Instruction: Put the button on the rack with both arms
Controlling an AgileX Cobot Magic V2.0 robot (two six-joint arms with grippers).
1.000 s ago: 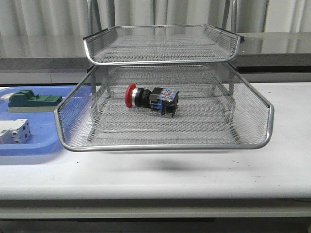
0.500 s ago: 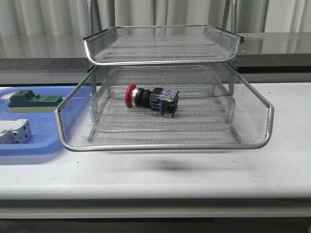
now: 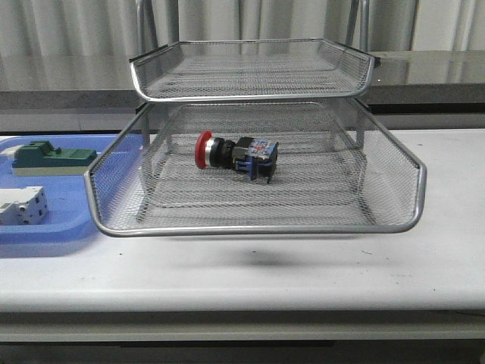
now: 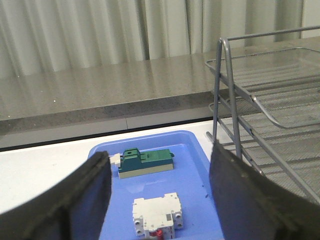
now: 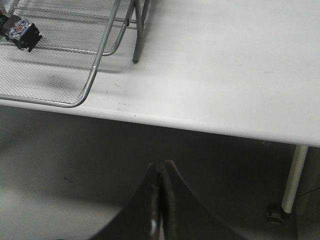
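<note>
Sideways in the rack (image 3: pixel 394 163) lies the red-capped button (image 3: pixel 236 155); left hand (image 4: pixel 160 195) spread, right hand (image 5: pixel 161 200) pressed together.

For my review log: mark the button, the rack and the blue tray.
button (image 3: pixel 236 155), front view, on its black body.
rack (image 3: pixel 258 230), front view, on the lower tier's front rim.
blue tray (image 3: pixel 45 230), front view, on its front edge.

Even, soft overhead light; faint shadow on white bench (image 3: pixel 250 280) under silver wire-mesh rack (image 3: pixel 258 226). Dark fingers (image 4: pixel 250 200) blurred, close to lens.
</note>
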